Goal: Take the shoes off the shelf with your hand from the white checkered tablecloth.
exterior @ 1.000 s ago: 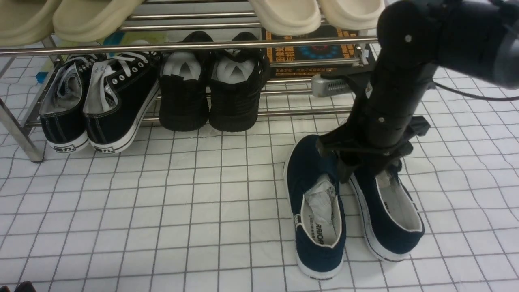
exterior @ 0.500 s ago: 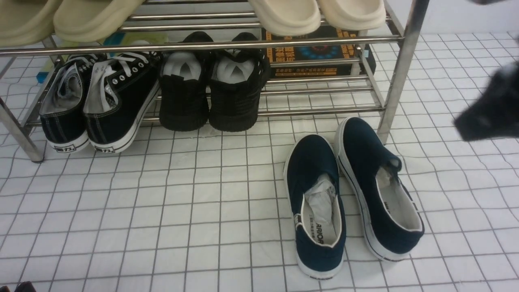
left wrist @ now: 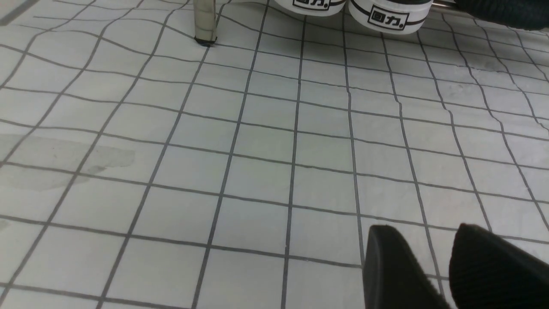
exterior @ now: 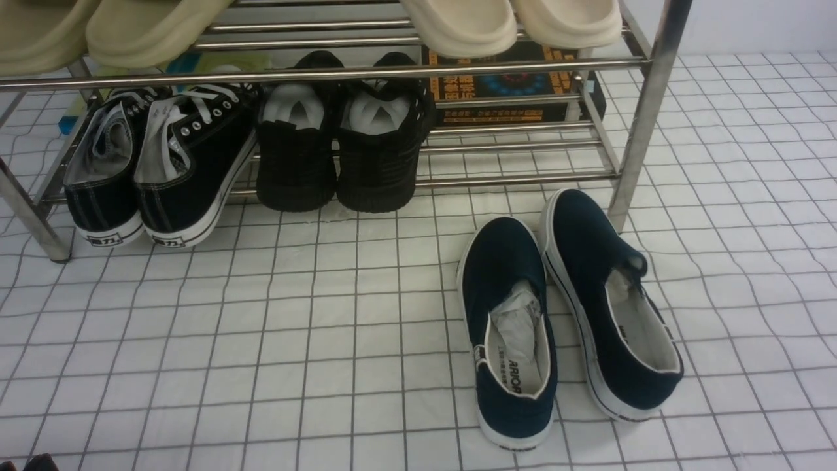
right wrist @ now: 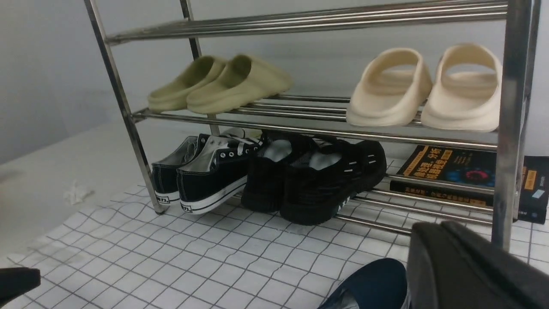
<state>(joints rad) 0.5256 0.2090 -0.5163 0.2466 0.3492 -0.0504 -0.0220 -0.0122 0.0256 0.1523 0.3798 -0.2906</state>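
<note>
The two navy slip-on shoes lie side by side on the white checkered tablecloth [exterior: 261,340], the left one [exterior: 513,327] and the right one [exterior: 608,301], just in front of the chrome shelf [exterior: 644,118], by its right leg. Neither arm touches them. My right gripper [right wrist: 431,226] is out of the front view. In the right wrist view its fingers are pressed together and empty, above and beside a navy toe [right wrist: 373,279]. My left gripper [left wrist: 422,229] hovers low over bare cloth, jaws apart and empty, near the shelf's left leg [left wrist: 205,21].
On the lower tier stand black lace-up sneakers [exterior: 163,170] and all-black high-tops [exterior: 340,150], with a dark book box [exterior: 510,85] behind. Olive slides [exterior: 98,29] and cream slides [exterior: 510,23] sit on the upper tier.
My right arm, which was down over the navy shoes a second ago, has swung off to the right and left the front view. The shoes have stayed in place on the cloth.
</note>
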